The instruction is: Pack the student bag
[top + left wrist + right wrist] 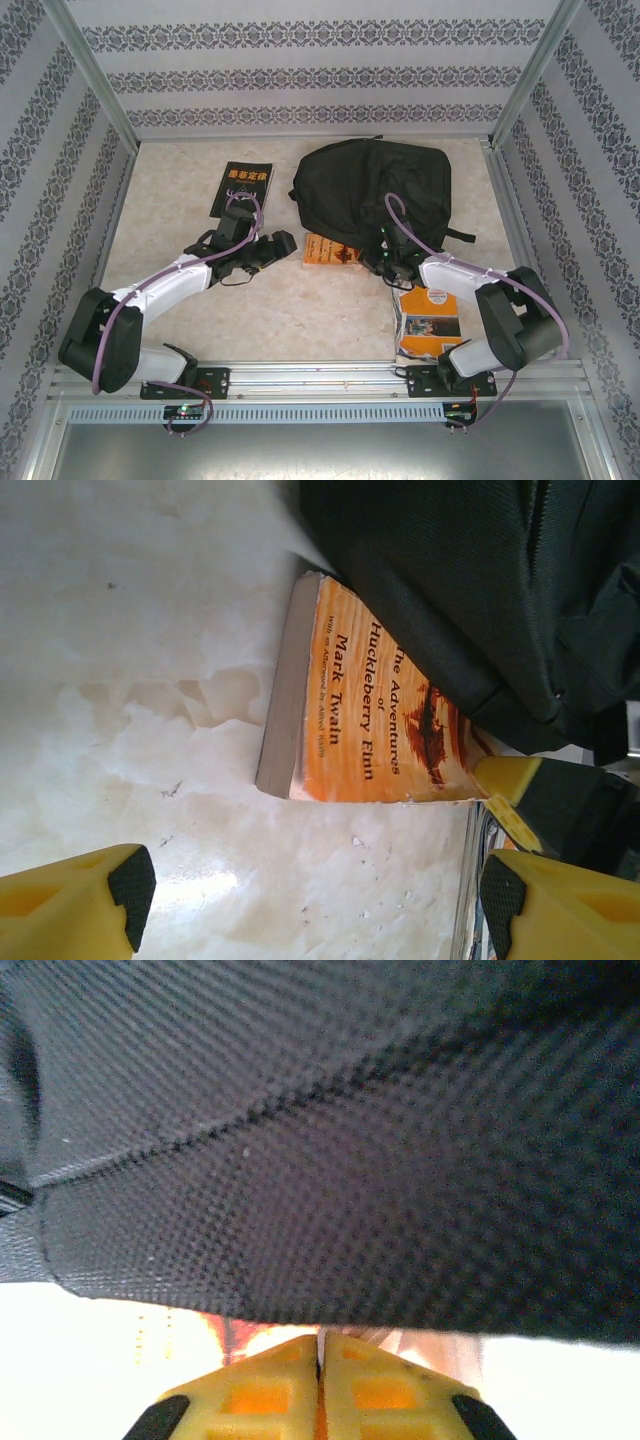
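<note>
Here, the student bag (375,185) just beyond the closed right claw (320,1340).

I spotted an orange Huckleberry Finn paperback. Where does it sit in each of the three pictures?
Top external: the orange paperback lies mid-table, tucked against the near edge of the student bag.
Left wrist: centre of the picture, cover up, one edge under the bag.
Right wrist: an orange sliver just below the bag's hem may be it; too blurred to be sure.
Shared landmark: the black student bag.
</note>
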### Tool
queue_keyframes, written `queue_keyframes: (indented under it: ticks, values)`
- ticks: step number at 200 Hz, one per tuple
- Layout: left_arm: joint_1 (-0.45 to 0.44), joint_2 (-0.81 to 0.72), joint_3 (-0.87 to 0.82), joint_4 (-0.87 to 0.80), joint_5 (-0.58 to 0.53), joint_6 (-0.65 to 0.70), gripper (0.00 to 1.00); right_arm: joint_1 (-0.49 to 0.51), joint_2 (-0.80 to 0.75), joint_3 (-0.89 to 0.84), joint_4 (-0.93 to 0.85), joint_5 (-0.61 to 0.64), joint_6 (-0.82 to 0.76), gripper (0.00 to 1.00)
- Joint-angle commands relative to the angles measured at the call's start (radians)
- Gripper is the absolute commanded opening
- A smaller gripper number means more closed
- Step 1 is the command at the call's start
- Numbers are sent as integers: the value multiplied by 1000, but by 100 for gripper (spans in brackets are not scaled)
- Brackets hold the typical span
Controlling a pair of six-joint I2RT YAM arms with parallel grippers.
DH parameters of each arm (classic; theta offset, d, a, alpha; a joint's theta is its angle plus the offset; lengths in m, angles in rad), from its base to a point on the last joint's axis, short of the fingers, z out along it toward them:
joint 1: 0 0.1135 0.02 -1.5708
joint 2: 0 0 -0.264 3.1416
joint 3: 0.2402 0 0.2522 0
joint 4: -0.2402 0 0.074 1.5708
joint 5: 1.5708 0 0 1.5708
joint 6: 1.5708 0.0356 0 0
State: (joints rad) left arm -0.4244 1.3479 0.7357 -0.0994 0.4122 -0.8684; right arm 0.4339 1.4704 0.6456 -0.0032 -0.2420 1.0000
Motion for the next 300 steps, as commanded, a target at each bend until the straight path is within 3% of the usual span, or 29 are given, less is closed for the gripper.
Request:
queue_keyframes:
  ticks: [1, 61, 112, 123, 136, 144, 163, 197, 224, 265, 300]
  values:
    - [11, -60, 18, -40, -26, 36, 86, 10, 34, -5, 7, -29, -43, 6]
    - [36, -142, 82, -171, -93, 100, 87, 171, 72, 24, -40, -166, -140, 1]
    - [36, -122, 77, -183, -94, 104, 87, 247, -39, -45, -177, -149, -252, 2]
    - [38, -108, 77, -178, -86, 104, 87, 228, -79, -48, -252, -92, -291, 9]
    - [35, -78, 66, -154, -55, 90, 87, 182, -128, -56, -304, -32, -302, 33]
    - [33, -51, 61, -134, -25, 80, 87, 150, -161, -65, -312, -23, -295, 43]
    - [12, 24, 63, -114, 29, 81, 86, 114, -249, -87, -307, -32, -265, 50]
    - [-71, 125, 82, -100, 68, 107, 80, 122, -290, -132, -246, -206, -208, 49]
    - [-118, 166, 79, -90, 76, 113, 76, 189, -263, -150, -224, -302, -221, 45]
    - [-122, 151, 21, -76, 69, 114, 77, 266, -205, -156, -204, -317, -229, 44]
    - [-122, 138, -33, -40, 93, 111, 78, 273, -122, -101, -138, -245, -219, 45]
